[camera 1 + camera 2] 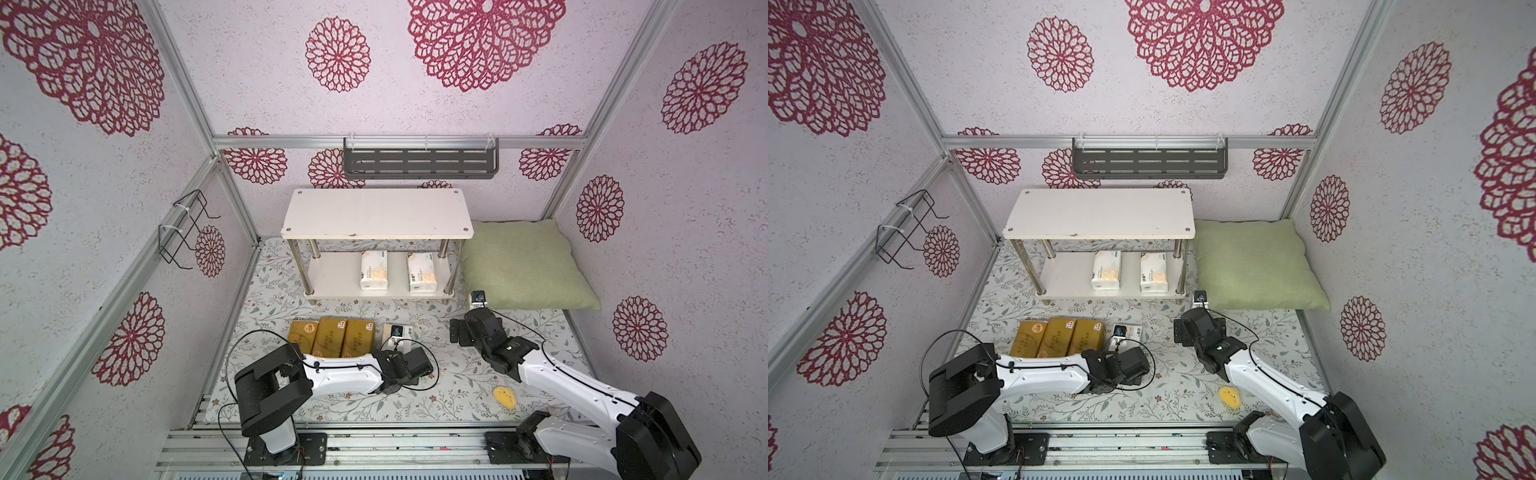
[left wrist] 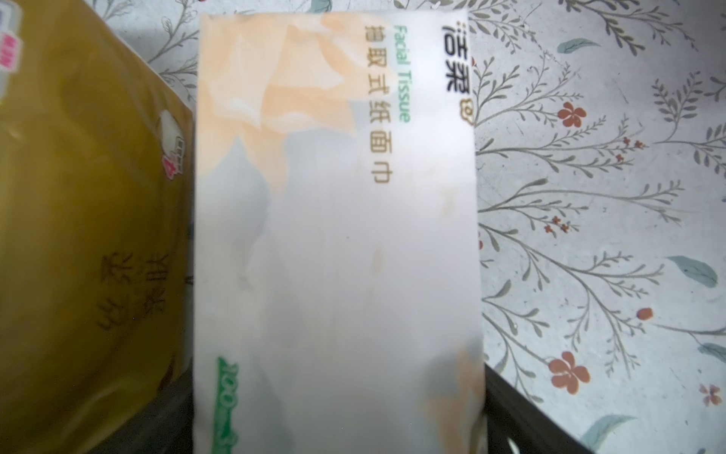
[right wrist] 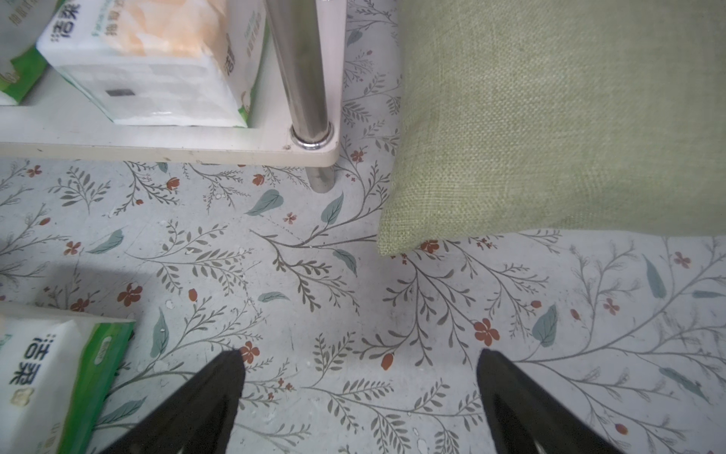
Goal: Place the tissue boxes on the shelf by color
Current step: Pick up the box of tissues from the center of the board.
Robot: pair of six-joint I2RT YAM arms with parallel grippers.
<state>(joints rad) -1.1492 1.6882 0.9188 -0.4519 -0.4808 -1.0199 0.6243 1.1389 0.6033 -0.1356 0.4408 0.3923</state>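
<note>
White packs: 2 stood on the shelf's lower board, right end. 4 lay unshelved toward the mat's left edge: 3 gold packs and 1 white pack, the left gripper spread wide astride it. Right gripper gaped, empty.

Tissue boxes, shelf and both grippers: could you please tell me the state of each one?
Shelf: upright, top board bare.
White tissue boxes: two, lying on the lower board.
Gold tissue boxes: three, side by side on the table, not shelved.
Third white tissue box: on the table beside the gold ones.
Left gripper: open, jaws either side of that box.
Right gripper: open, empty, over the table.
</note>
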